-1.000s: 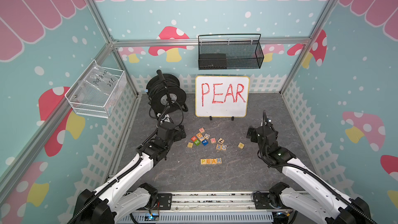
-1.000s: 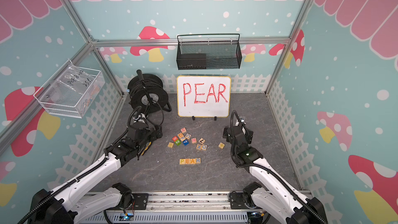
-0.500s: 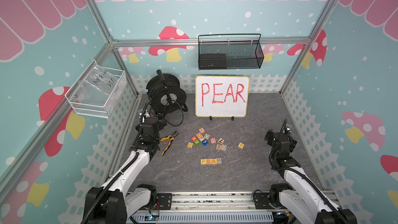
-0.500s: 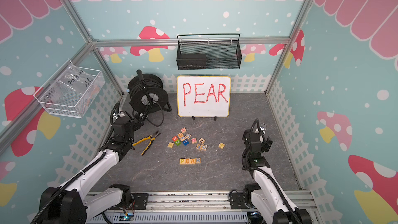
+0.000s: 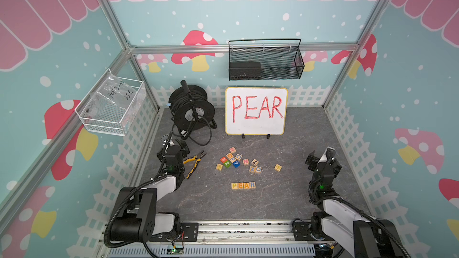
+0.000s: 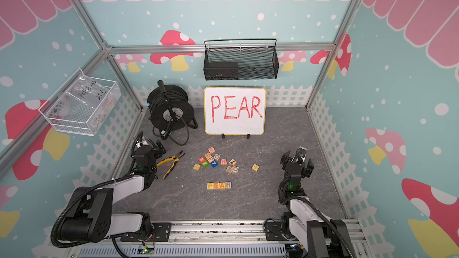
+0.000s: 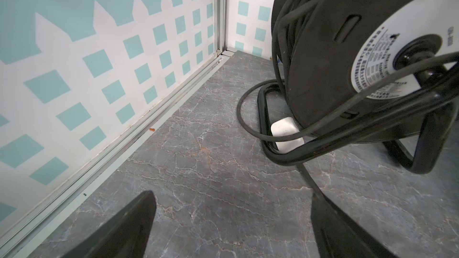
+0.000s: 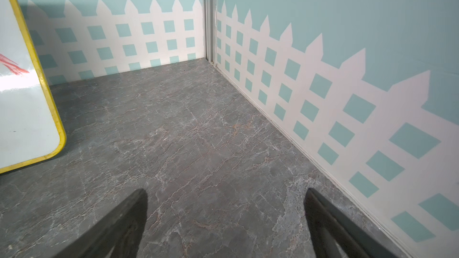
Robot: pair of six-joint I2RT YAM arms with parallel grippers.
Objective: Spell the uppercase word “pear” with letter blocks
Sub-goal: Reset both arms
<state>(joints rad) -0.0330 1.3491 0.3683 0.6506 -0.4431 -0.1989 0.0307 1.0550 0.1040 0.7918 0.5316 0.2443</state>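
Note:
The four letter blocks [image 5: 243, 185] [image 6: 219, 185] lie side by side in a straight row near the front middle of the grey floor, reading P, E, A, R from left to right. My left gripper [image 5: 173, 143] [image 6: 151, 144] is at the left wall beside the cable reel, well away from the row. In the left wrist view it [image 7: 231, 194] stands open over bare floor. My right gripper [image 5: 320, 155] [image 6: 294, 153] is off to the right of the row. It [image 8: 226, 191] is open too, with nothing between its fingers.
Loose cubes [image 5: 236, 161] lie behind the row, with one more cube [image 5: 278, 167] to the right. Yellow-handled pliers [image 5: 195, 162] lie next to the left arm. A black cable reel [image 5: 191, 110] [image 7: 360, 58] and a whiteboard [image 5: 255, 110] [image 8: 22, 110] reading PEAR stand at the back.
Both arms have drawn back from the middle, the left toward the left wall and the right toward the right wall. The pliers, hidden under the left arm before, now show.

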